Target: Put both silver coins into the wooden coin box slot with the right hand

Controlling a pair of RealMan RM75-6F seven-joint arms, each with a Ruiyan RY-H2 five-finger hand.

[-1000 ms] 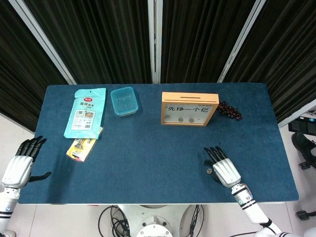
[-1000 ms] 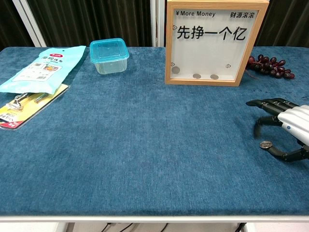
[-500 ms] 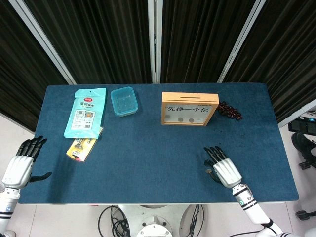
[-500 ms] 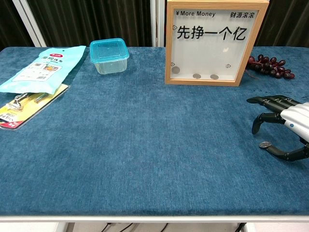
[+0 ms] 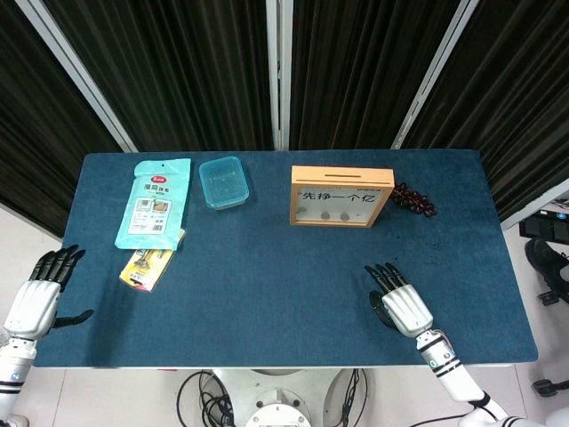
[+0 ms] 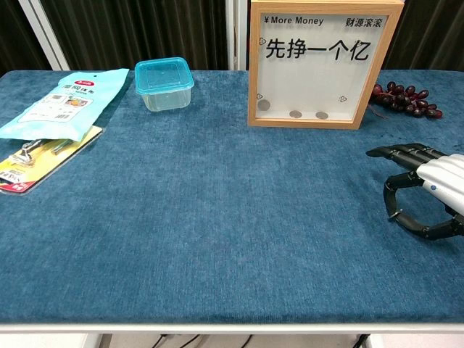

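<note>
Chest view: the right hand (image 6: 428, 190) sits at the right edge, thumb and a finger pinched together; can't tell if a silver coin is between them. The framed wooden coin box (image 6: 317, 64) stands up-left of it, slot on top.

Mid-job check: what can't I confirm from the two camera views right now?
- Coin: no view shows it; a finger and the thumb of the right hand meet, too small to tell what's between.
- Slot of the wooden coin box: cut off by the chest view's top edge.
- Left hand: outside the chest view.
</note>
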